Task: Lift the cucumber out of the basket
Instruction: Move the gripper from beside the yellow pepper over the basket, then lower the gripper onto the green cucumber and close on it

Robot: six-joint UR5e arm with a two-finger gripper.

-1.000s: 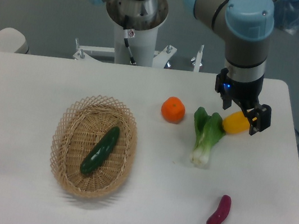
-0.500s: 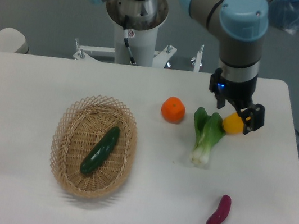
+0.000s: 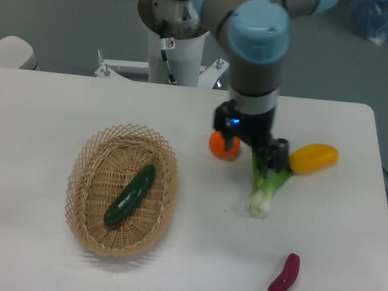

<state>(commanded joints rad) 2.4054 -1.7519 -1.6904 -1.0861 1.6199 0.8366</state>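
**A:** ok so what can bite us here? We've got the cucumber point(image 3: 130, 195) lying diagonally in the basket point(image 3: 92, 161), lower left of the frame, and the claw point(image 3: 252, 141) is up in the middle, well apart from it.

**B:** Our guess: the cucumber looks glossy, so a grip near one rounded end could squirt it out. Coming down off-centre could also snag the flared wicker rim and drag the whole basket across the worktop point(image 3: 54, 94).

**A:** And the veg parked under the claw?

**B:** Yeah, it hangs right over the orange point(image 3: 224, 144) and the bok choy point(image 3: 269, 176). A low sweep toward the basket could knock either.

**A:** How wide is the claw?

**B:** Fingers look spread, nothing between them as far as we can see. We can't tell if it touches the orange.
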